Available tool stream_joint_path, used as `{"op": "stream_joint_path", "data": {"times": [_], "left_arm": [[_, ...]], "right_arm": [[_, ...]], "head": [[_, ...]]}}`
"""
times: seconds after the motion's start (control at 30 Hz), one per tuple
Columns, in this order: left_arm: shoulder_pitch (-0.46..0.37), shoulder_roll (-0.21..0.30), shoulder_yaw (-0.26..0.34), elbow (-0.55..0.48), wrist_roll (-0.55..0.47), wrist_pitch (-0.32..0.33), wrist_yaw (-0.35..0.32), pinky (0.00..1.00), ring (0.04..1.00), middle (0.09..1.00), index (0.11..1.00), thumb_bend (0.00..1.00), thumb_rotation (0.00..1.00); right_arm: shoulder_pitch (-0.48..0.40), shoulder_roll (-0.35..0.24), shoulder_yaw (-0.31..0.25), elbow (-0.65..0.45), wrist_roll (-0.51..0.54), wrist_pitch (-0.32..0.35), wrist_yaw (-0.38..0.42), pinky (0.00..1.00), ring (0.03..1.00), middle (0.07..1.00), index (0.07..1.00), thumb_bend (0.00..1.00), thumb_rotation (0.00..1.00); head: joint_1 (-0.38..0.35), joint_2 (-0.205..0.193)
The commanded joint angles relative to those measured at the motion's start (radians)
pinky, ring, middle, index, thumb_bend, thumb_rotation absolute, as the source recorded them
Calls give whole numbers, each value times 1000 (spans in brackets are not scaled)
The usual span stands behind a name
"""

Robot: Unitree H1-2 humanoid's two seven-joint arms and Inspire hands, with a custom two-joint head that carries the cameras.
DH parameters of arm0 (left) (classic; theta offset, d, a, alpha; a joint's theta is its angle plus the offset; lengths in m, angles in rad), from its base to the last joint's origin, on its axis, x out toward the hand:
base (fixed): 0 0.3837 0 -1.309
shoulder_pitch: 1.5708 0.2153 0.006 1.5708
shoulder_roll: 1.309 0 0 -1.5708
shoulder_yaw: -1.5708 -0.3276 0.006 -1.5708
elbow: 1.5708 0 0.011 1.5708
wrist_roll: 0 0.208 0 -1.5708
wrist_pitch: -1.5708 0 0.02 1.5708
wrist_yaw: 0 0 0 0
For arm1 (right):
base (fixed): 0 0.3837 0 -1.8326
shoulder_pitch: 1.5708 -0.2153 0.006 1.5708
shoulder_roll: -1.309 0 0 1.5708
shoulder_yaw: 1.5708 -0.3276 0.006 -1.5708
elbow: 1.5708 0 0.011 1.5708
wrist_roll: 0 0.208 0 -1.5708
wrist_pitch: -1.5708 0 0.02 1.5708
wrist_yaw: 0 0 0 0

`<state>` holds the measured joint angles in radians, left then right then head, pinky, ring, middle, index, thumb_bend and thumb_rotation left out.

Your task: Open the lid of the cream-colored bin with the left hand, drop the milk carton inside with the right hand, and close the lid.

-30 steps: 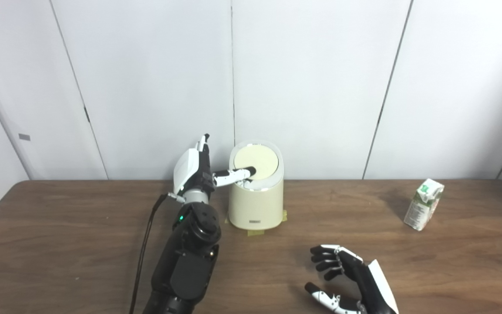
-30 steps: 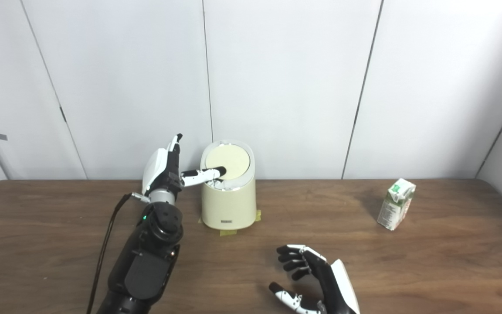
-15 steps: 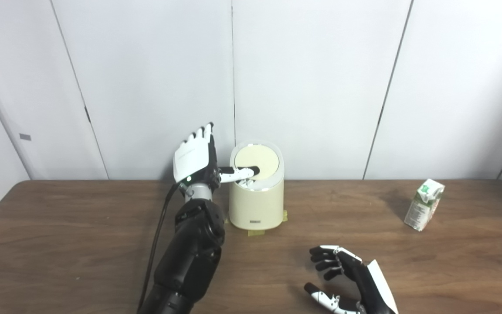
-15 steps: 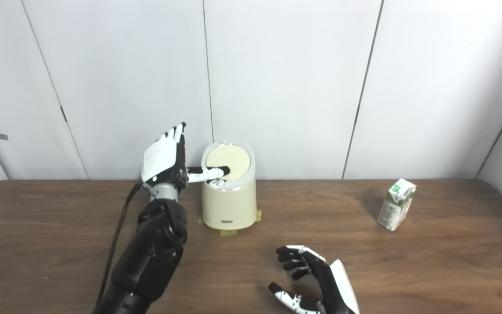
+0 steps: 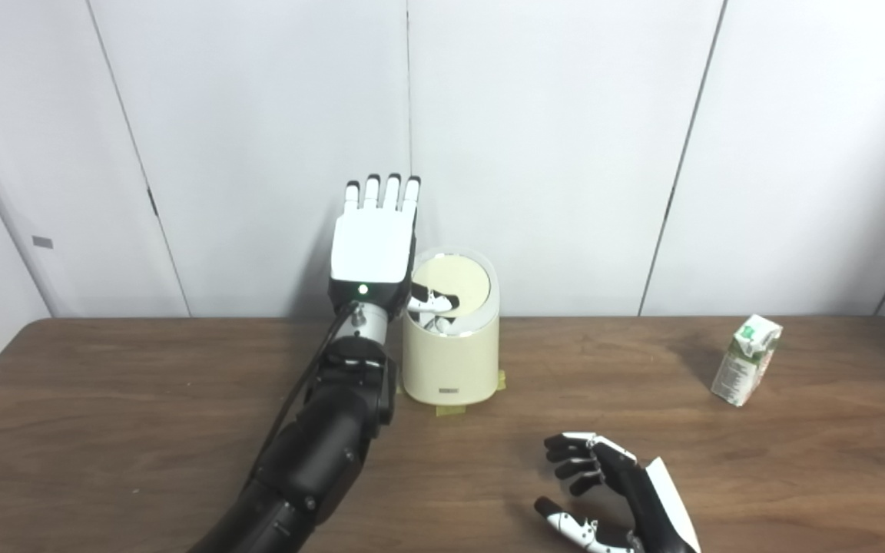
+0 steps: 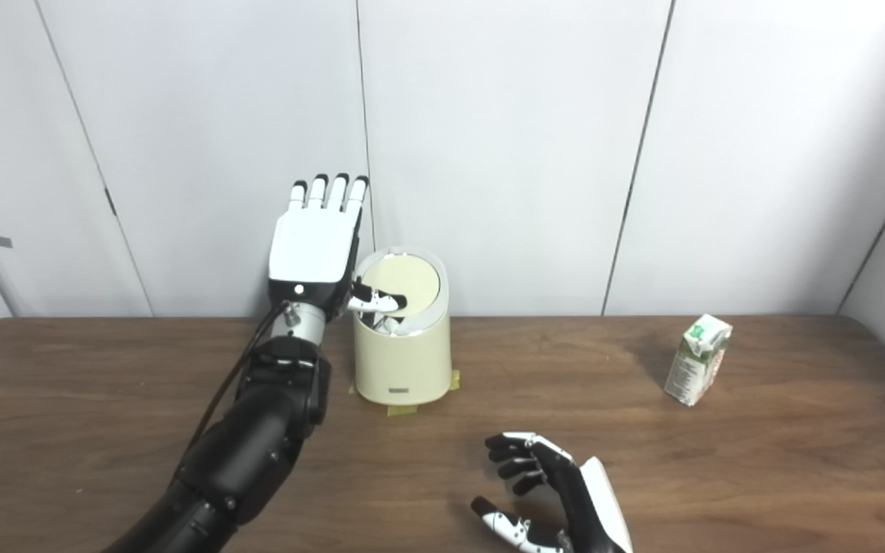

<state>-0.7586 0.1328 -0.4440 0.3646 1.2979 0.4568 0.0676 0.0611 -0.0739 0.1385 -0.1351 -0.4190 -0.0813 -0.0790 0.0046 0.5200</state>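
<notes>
Left eye view: the left hand (image 5: 372, 244), fingers spread and holding nothing, presses its thumb on the bin (image 5: 452, 361) lid (image 5: 455, 283) just beside it; opening is underway.

Right eye view: the right hand (image 6: 558, 495) rests loosely curled and empty, the milk carton (image 6: 696, 359) well apart, not yet picked up.

A dark wooden table (image 5: 143, 430) spans the lower part of both views. Behind it stands a white panelled wall (image 5: 565, 138) with thin dark seams. A small grey tag (image 5: 42, 242), perhaps a label, sits on the wall's far-left panel.
</notes>
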Motion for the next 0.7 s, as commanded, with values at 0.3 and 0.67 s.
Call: {"op": "stream_joint_path", "data": {"times": [0.3, 0.67], "left_arm": [[35, -101, 213, -95, -170, 12, -135, 1000, 1000, 1000, 1000, 764, 998], [194, -129, 266, -306, -432, -116, 50, 1000, 1000, 1000, 1000, 713, 1000]], "right_arm": [[1, -13, -2, 17, -11, -7, -1, 502, 605, 660, 669, 284, 141], [-3, -11, -2, 24, -10, -1, -3, 537, 632, 670, 669, 287, 134]], "head": [[-2, 1], [-14, -4]]}}
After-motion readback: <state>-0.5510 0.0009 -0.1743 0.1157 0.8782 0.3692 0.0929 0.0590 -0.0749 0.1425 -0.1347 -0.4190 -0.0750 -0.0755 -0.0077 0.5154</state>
